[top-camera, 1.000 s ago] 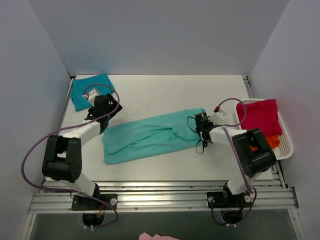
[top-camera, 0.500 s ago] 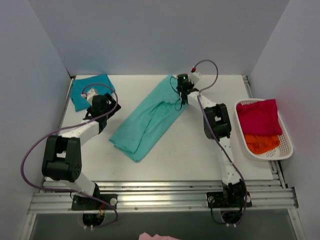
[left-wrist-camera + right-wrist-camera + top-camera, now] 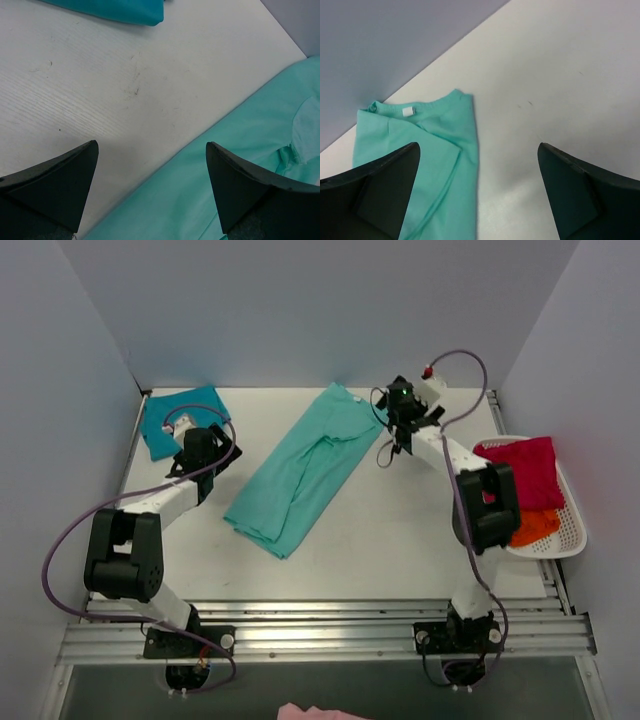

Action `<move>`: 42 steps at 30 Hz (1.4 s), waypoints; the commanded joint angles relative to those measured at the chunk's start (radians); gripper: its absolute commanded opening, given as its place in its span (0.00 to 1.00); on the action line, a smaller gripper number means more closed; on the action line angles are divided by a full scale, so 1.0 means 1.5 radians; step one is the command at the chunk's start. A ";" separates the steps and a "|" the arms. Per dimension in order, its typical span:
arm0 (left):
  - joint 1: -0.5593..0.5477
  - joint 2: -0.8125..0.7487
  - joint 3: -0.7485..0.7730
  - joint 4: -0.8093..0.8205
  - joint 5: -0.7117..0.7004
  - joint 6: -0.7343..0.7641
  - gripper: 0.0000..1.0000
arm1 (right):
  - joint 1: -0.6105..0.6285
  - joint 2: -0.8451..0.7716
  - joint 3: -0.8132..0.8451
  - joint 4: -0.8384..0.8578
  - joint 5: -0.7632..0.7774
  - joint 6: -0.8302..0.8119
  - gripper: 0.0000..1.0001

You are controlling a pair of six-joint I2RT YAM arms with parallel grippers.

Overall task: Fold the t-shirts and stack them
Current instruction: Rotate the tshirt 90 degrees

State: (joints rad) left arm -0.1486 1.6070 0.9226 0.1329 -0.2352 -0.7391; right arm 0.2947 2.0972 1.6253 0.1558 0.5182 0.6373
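While the mint-green t-shirt (image 3: 300,475) lies in a long diagonal strip on the tabletop (image 3: 400,530), with left gripper (image 3: 152,195) and right gripper (image 3: 477,195) jaws agape and empty, we judge the crosswise fold comes next and calls for fresh end grips.

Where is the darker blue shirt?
In the top view the teal-blue shirt lies folded in the far left corner of the table, left of the mint-green shirt.
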 commanded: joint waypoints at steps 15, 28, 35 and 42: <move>-0.003 -0.005 -0.007 0.042 0.014 0.002 1.00 | 0.329 -0.300 -0.615 0.195 -0.072 0.359 0.96; -0.003 -0.039 -0.039 0.030 -0.007 0.004 1.00 | 0.518 -0.253 -0.548 0.150 -0.114 0.417 0.95; -0.003 -0.030 -0.036 0.035 -0.002 0.001 1.00 | 0.549 -0.168 -0.523 0.203 -0.163 0.430 0.92; -0.002 -0.035 -0.039 0.029 -0.010 0.007 1.00 | 0.553 -0.127 -0.511 0.226 -0.185 0.428 0.74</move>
State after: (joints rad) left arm -0.1516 1.5845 0.8616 0.1467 -0.2321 -0.7395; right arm 1.1145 1.8591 0.8753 0.5915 0.2848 1.2686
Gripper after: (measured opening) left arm 0.996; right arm 0.774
